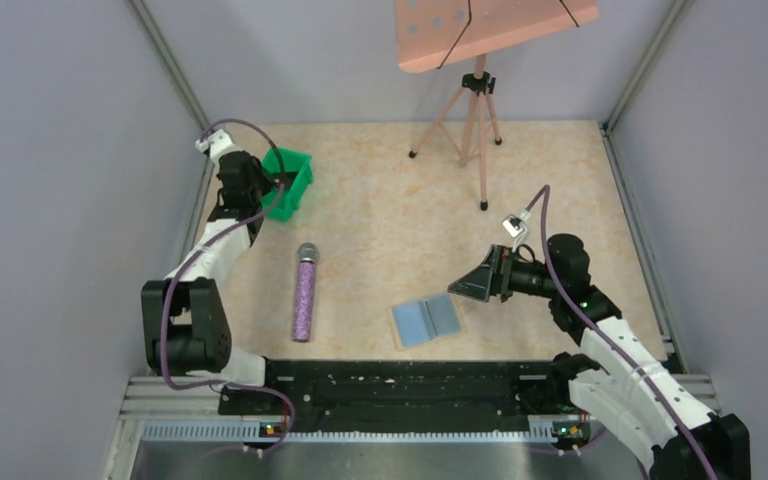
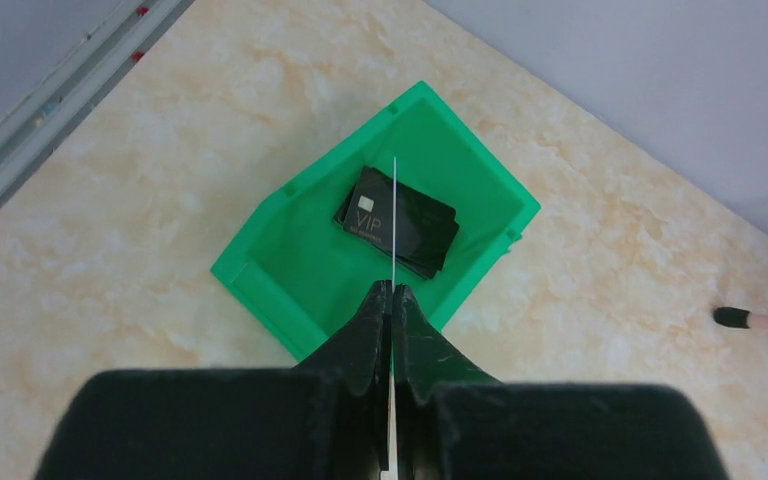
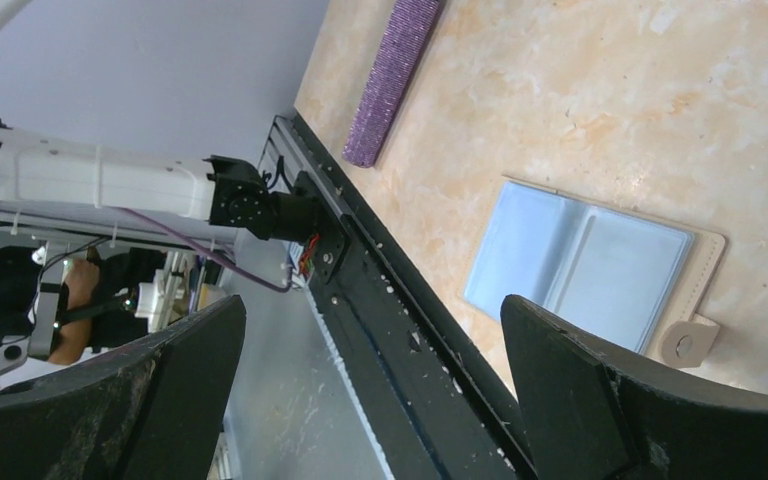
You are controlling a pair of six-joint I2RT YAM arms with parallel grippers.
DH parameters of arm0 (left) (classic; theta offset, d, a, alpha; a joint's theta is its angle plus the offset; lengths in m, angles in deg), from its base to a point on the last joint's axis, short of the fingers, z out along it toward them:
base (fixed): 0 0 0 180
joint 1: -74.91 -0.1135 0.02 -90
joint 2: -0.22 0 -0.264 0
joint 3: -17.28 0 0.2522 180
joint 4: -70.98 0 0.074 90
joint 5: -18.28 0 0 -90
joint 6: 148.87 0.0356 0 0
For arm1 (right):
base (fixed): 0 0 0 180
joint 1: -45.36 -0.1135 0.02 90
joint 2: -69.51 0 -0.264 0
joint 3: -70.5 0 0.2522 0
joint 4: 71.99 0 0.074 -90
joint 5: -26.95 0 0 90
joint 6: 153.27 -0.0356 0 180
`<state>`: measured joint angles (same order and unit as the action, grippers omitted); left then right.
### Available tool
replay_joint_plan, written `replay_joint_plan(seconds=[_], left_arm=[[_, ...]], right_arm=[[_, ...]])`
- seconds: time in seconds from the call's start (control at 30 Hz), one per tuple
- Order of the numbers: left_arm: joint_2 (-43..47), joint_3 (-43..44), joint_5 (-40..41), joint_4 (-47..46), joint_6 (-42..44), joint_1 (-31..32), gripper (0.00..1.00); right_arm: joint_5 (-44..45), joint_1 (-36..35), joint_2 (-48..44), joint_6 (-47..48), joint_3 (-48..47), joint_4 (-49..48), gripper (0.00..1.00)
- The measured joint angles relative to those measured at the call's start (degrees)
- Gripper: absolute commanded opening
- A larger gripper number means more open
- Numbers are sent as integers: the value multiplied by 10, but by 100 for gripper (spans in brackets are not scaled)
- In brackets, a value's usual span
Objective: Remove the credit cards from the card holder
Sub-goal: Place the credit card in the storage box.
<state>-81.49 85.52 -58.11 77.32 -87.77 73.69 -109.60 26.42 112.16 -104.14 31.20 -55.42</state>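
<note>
The card holder (image 1: 425, 321) lies open and flat near the table's front edge, its light blue panels (image 3: 580, 265) facing up. Held open and empty, my right gripper (image 1: 465, 285) (image 3: 372, 305) hovers just right of the holder. At the back left, my left gripper (image 1: 276, 184) (image 2: 393, 290) is shut on a thin credit card (image 2: 396, 215), seen edge-on as a white line. It hangs over the green bin (image 1: 298, 165) (image 2: 290, 250). Black credit cards (image 2: 420, 228) lie stacked inside the bin, the top one marked VIP.
A purple glitter microphone (image 1: 305, 295) (image 3: 395, 75) lies left of the holder. A tripod (image 1: 475, 110) carrying a pink board (image 1: 490, 30) stands at the back; one of its feet (image 2: 760, 320) shows in the left wrist view. Grey walls enclose the table.
</note>
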Motion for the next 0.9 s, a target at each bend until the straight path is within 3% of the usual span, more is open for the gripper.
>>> replay_joint_plan(seconds=[0.37, 0.9], left_arm=[[-138, 89, -1, -37, 123, -1, 0], [-249, 160, -2, -1, 159, -2, 0]], right_arm=[[0, 0, 73, 7, -7, -4, 99], [6, 0, 127, 30, -61, -2, 99]])
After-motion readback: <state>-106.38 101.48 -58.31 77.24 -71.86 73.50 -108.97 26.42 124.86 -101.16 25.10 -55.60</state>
